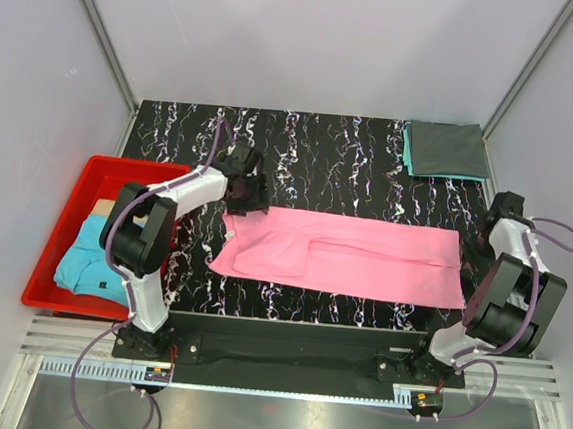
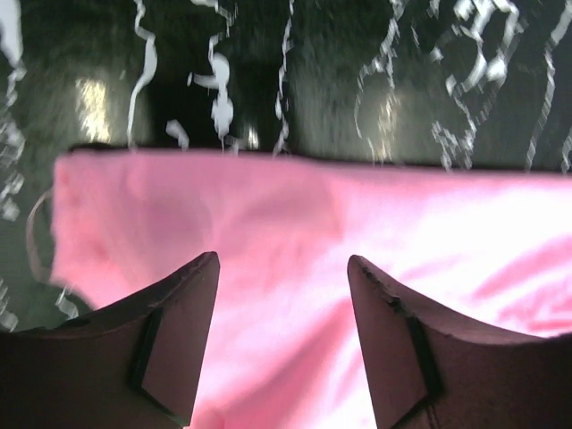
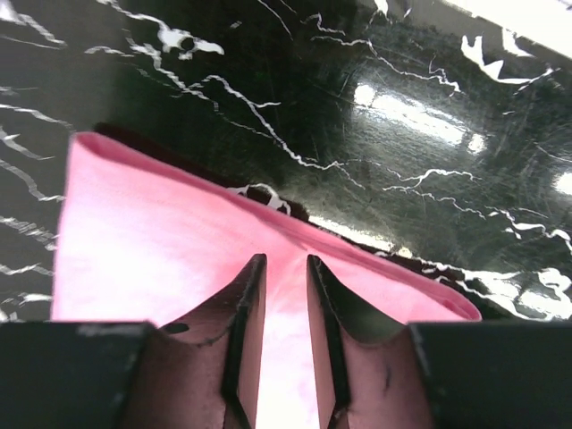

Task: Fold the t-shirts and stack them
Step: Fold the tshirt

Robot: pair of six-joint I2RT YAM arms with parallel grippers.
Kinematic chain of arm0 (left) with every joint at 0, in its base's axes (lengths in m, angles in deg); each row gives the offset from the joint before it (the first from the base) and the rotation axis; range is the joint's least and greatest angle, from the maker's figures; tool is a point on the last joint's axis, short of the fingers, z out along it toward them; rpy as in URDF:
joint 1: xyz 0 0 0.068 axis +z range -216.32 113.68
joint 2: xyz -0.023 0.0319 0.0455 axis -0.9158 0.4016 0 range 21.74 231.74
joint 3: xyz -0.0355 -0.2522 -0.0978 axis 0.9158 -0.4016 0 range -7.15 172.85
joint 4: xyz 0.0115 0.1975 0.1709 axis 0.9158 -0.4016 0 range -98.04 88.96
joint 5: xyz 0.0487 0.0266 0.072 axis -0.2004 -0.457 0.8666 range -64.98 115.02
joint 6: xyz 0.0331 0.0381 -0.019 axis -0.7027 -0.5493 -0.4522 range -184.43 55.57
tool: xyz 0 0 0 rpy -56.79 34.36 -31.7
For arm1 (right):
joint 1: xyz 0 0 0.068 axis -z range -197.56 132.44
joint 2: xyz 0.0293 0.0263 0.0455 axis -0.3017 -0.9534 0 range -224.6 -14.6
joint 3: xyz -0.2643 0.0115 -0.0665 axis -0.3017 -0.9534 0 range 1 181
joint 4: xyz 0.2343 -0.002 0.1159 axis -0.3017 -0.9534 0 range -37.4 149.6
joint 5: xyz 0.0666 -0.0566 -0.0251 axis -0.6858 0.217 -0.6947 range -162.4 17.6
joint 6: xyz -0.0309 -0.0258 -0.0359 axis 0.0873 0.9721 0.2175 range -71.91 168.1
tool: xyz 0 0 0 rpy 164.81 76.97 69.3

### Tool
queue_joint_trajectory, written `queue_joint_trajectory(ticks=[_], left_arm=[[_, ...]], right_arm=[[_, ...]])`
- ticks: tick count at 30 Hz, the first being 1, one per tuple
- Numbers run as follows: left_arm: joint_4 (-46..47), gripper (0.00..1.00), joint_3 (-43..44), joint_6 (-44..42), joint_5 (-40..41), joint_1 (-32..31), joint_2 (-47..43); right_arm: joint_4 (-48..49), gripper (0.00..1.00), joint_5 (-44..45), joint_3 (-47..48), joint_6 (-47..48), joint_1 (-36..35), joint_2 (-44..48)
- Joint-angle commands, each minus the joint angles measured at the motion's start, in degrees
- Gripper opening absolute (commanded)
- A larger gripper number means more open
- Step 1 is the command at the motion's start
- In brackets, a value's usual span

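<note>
The bright pink cloth t-shirt (image 1: 363,256) lies as a long folded band on the black marbled bench (image 1: 343,144). My left end effector (image 2: 281,268) hovers wide over its left end. My right end effector (image 3: 286,261), narrowly parted and gripping nothing, sits over its right end, likely placed for a crosswise fold.

Glaring white off the tabletop (image 3: 402,107) at one o'clock, right wrist view. Blurring the left wrist view, overexposing the pink t-shirt (image 2: 429,237) toward four o'clock.
</note>
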Motion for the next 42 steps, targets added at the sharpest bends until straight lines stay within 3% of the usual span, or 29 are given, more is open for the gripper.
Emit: queue_joint_trajectory(ticks=[1, 5, 10, 14, 20, 23, 32, 42], left_arm=[[-4.37, 0.65, 1.72, -2.87, -1.58, 0.17, -10.01], [-7.45, 0.65, -2.15, -5.32, -0.70, 0.26, -16.88], [-4.83, 0.64, -11.19, -5.07, -8.33, 0.78, -23.56], [-1.39, 0.59, -17.44, -1.91, -15.29, 1.66, -23.84], [-5.42, 0.59, -21.67, -2.52, -7.22, 1.66, -28.66], [-7.01, 0.61, -21.93, -3.31, -3.78, 1.66, -30.78], [-6.58, 0.63, -21.76, -1.82, -6.33, 2.02, -28.59], [-6.14, 0.63, -12.45, -2.69, -5.62, 5.53, -19.19]], right_arm=[[-3.51, 0.33, -0.40, 4.01, 1.97, -0.36, 4.55], [-2.03, 0.31, -6.72, 3.41, 4.16, -2.20, 9.02], [9.57, 0.24, -26.48, 0.33, 7.79, -15.71, 11.41], [17.57, 0.08, -35.03, 3.73, 6.46, -26.36, 3.53], [22.58, 0.00, -42.59, 9.55, 6.90, -36.55, -9.31], [26.70, 0.00, -42.68, 7.11, 6.46, -39.11, -11.96], [40.95, 0.00, -48.66, -4.33, 6.89, -40.00, -18.03], [34.73, 0.01, -48.57, -5.21, 9.18, -39.92, -9.87]])
